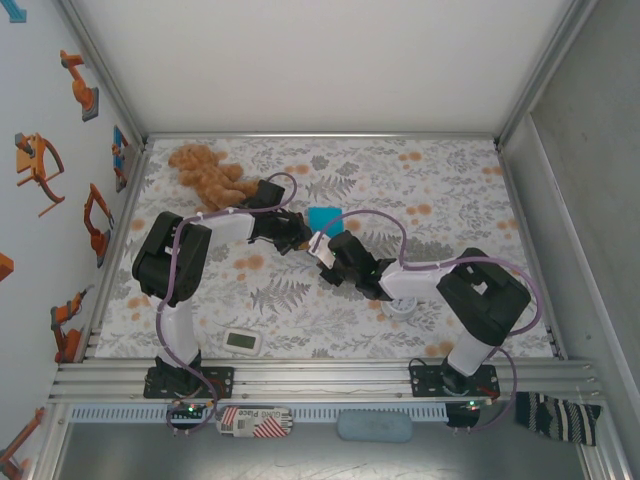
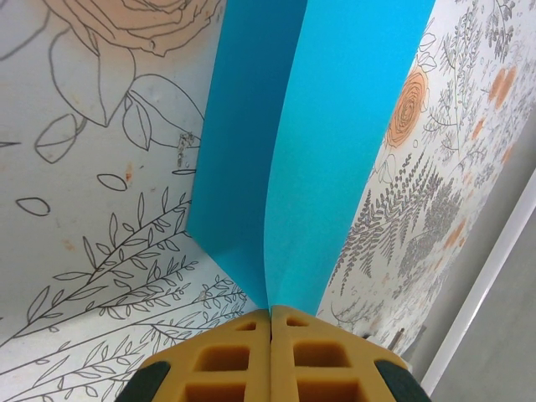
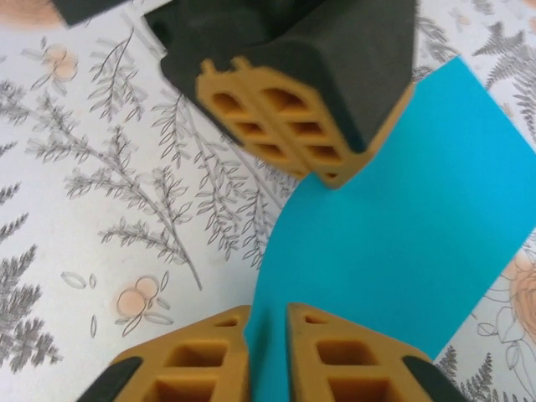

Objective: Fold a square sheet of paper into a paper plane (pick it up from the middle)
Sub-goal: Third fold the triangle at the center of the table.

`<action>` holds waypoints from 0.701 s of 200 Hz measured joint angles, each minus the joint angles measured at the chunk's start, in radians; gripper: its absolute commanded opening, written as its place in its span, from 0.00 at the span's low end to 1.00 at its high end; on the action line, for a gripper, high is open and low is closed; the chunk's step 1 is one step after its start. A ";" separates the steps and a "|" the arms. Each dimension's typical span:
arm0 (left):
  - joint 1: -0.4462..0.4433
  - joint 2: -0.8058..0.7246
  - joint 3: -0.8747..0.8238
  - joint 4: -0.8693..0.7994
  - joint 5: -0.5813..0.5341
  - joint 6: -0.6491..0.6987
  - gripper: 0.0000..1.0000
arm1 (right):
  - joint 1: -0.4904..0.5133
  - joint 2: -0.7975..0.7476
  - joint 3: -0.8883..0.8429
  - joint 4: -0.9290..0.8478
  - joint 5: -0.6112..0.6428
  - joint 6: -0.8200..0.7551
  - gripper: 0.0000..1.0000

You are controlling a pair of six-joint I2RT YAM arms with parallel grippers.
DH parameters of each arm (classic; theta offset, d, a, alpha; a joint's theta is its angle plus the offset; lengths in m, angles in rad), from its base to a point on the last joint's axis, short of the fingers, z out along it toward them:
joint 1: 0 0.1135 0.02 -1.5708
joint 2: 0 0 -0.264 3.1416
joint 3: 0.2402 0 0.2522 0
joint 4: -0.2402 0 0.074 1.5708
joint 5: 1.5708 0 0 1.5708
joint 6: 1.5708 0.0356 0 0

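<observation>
Where the two arms meet over the middle of the floral-patterned table (image 1: 455,210), the square sheet of paper (image 1: 323,217) is held up off the surface, with its turquoise upper part seen just beyond both wrists. The left gripper (image 2: 270,316) is seen pinched tight on the sheet's lower edge, its orange fingers (image 2: 219,360) pressed together with no gap. From that pinch the paper rises in two panels that meet along a soft vertical bend; its left edge stands clear above the cloth.

The right gripper (image 3: 268,322) is placed at a neighbouring edge of the same sheet. Its fingers stand narrowly apart, with the blue paper passing between them and a slim gap visible. In the right wrist view the left gripper's closed tips are seen just across from it, near but not touching.

Open cloth is left on the far and right sides of the sheet, up to the metal frame. A brown teddy bear (image 1: 205,170) lies at the far left corner, well apart from the paper. A small round white clock (image 1: 403,307) sits beside the right arm, and a small white rectangular gadget (image 1: 243,342) rests by the near edge.
</observation>
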 measured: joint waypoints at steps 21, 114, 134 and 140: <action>0.000 -0.001 0.000 0.000 0.000 -0.002 0.07 | 0.000 0.000 0.013 -0.014 -0.008 0.000 0.07; 0.055 -0.107 -0.021 -0.034 -0.038 0.008 0.46 | 0.000 -0.009 0.015 -0.051 -0.070 0.027 0.00; 0.096 -0.167 -0.025 -0.075 -0.084 0.034 0.49 | 0.000 -0.029 0.015 -0.074 -0.112 0.066 0.00; 0.104 -0.183 -0.025 -0.084 -0.098 0.043 0.49 | 0.000 -0.034 0.015 -0.079 -0.126 0.081 0.00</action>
